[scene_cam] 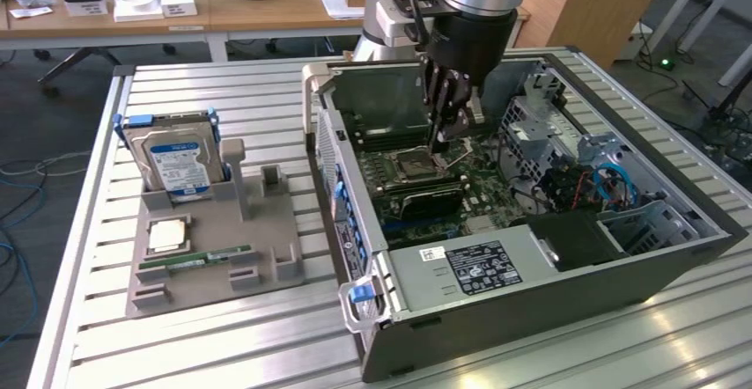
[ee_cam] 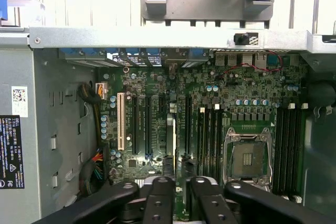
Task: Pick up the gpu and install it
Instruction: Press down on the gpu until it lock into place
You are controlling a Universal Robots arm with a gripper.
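The gripper (ee_cam: 176, 184) hangs over the motherboard (ee_cam: 210, 129) inside the open case (ee_cam: 68, 145). Its fingers (ee_cam: 160, 195) stand close together, clear of a thin dark card, probably the gpu (ee_cam: 170, 142), seen edge-on among the expansion slots (ee_cam: 142, 124). The empty CPU socket (ee_cam: 248, 158) lies just beside, between memory slots (ee_cam: 210, 135).
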